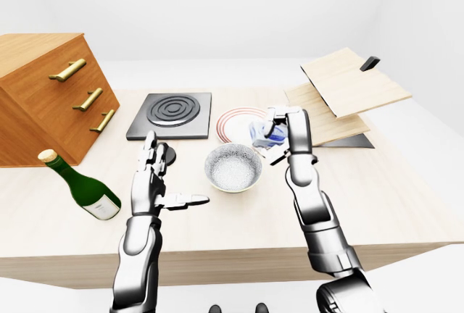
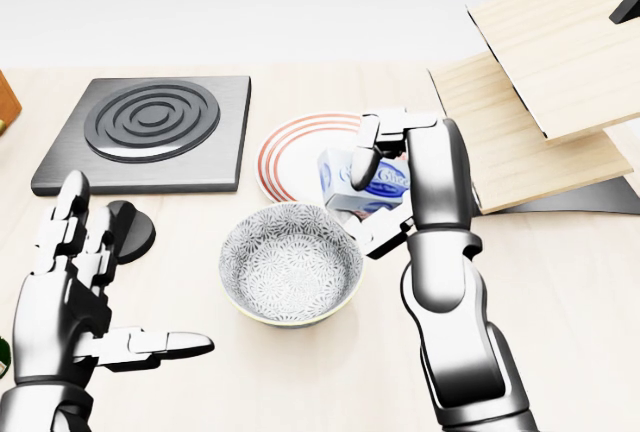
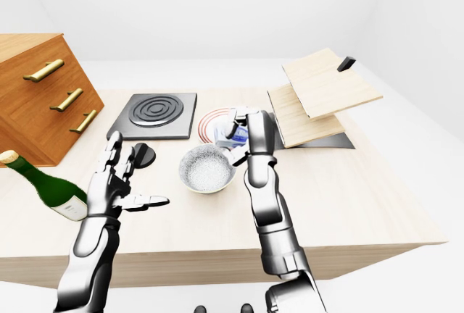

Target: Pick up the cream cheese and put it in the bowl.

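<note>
- Blue-and-white, the cream cheese (image 2: 362,184) box sits pinched in the right hand (image 2: 400,187) in the head view, fingers clamped round it, held off the table (image 2: 560,282) just past the upper right rim of the bowl (image 2: 291,262). The patterned bowl holds nothing. Above it lies the red-ringed plate (image 2: 300,157), also bare where it shows, the box overlapping its right part.
- Same view, lower left: the left hand (image 2: 75,302) hovers with fingers spread apart, gripping nothing, beside a small black disc (image 2: 133,232). The black burner plate (image 2: 150,130) lies at upper left, and tilted wooden boards (image 2: 545,82) at upper right.
- Left-eye view: a wooden drawer cabinet (image 1: 51,96) with brass handles stands at far left, and a green wine bottle (image 1: 81,186) leans on the table below it, left of the open hand.
- Right-eye view: the box shows between bowl and plate, raised in the closed right hand; whether it is directly above the bowl I cannot tell.
</note>
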Tool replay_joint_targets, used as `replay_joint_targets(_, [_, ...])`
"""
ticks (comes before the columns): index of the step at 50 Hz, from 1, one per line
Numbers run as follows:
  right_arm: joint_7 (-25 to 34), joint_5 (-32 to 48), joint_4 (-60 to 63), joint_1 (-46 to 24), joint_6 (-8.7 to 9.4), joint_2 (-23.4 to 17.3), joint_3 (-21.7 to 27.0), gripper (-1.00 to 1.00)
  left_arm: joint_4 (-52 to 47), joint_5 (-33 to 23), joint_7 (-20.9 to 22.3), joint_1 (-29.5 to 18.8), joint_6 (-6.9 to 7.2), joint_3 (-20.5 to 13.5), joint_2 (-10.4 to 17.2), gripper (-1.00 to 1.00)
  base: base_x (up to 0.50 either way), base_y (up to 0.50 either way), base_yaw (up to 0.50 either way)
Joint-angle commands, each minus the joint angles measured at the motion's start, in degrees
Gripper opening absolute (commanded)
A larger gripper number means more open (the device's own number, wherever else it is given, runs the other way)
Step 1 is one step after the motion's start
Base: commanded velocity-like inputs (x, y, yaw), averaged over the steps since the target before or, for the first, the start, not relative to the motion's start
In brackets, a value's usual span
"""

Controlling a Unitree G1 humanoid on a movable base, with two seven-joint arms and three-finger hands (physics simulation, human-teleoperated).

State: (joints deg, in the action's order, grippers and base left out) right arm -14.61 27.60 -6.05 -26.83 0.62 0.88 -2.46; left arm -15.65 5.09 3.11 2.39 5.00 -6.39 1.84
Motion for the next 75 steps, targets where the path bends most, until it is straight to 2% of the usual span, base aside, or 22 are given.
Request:
replay_joint_targets(1, [4.8, -1.2, 0.9, 0.8, 1.15, 2.5, -2.8, -1.0, -0.9, 0.2, 0.0, 0.1, 0.0, -0.2, 0.0, 1.0, 0.0, 0.0, 0.0])
replay_joint_targets(6, [6.4, 1.2, 1.6, 2.2, 0.1, 2.8, -3.8, -1.0, -1.3, 0.3, 0.0, 0.3, 0.0, -0.3, 0.0, 1.0, 0.0, 0.0, 0.0])
replay_joint_targets(7, [5.8, 2.6, 0.3, 2.0, -1.16, 2.3, -4.0, -1.0, -1.7, 0.4, 0.0, 0.4, 0.0, -0.3, 0.0, 1.0, 0.0, 0.0, 0.0])
replay_joint_targets(10, [5.4, 4.0, -1.9, 1.6, -3.28, 2.3, -3.8, -1.0, -1.9, 0.4, 0.1, 0.4, 0.0, -0.3, 0.0, 1.0, 0.0, 0.0, 0.0])
replay_joint_targets(12, [3.8, 7.0, -3.8, 1.2, -5.62, 1.7, -4.2, -1.0, -2.1, 0.4, 0.1, 0.4, 0.0, -0.4, 0.0, 1.0, 0.0, 0.0, 0.0])
replay_joint_targets(18, [-1.5, 16.4, -9.6, -0.3, -5.62, 0.6, -4.4, -1.0, -2.6, 0.7, 0.2, 0.3, 0.0, -0.7, 0.1, 1.0, 0.0, 0.0, 0.0])
replay_joint_targets(19, [-4.4, 20.8, -11.1, -0.8, -5.62, -0.4, -5.2, -1.0, -2.6, 0.8, 0.2, 0.3, 0.0, -0.8, 0.1, 1.0, 0.0, 0.0, 0.0])
replay_joint_targets(23, [-9.4, 29.9, -12.9, -1.5, -5.62, -1.0, -5.6, -1.0, -2.3, 0.9, 0.2, 0.1, 0.0, -1.0, 0.1, 1.0, 0.0, 0.0, 0.0])
replay_joint_targets(25, [-8.9, 29.7, -13.4, -1.5, -5.62, -0.3, -4.8, -1.0, -2.2, 0.9, 0.2, 0.1, 0.0, -1.0, 0.1, 1.0, 0.0, 0.0, 0.0])
replay_joint_targets(33, [-15.2, 40.6, -15.7, -1.4, -5.62, -1.0, -6.5, -1.0, -2.2, 1.3, 0.3, -0.1, 0.0, -1.3, 0.3, 1.0, 0.0, 0.0, 0.0])
replay_joint_targets(40, [-15.4, 46.1, -18.1, -1.8, -5.62, -0.9, -7.4, -1.0, -2.5, 1.4, 0.2, 0.0, 0.0, -1.2, 0.2, 1.0, 0.0, 0.0, 0.0])
replay_joint_targets(49, [-15.4, 58.8, -23.1, -3.7, -5.62, -1.3, -10.3, -1.0, -2.2, 1.6, 0.0, 0.0, 0.0, -1.6, 0.3, 1.0, 0.0, 0.0, 0.0])
replay_joint_targets(57, [-15.4, 64.3, -23.1, -4.1, -5.62, -0.7, -11.0, -1.0, -0.7, 1.8, 0.0, -0.4, 0.0, -1.6, 0.4, 1.0, 0.0, 0.0, 0.0])
replay_joint_targets(61, [-15.4, 68.6, -27.2, -5.7, -5.62, -0.6, -12.1, -1.0, -0.6, 2.3, -0.1, -0.7, 0.0, -2.3, 0.6, 1.0, 0.0, 0.0, 0.0])
replay_joint_targets(75, [-15.4, 72.3, -30.0, -9.3, -5.62, -0.2, -11.8, -1.0, 0.1, 3.3, -0.4, -1.0, 0.0, -3.2, 0.9, 1.0, 0.0, 0.0, 0.0])
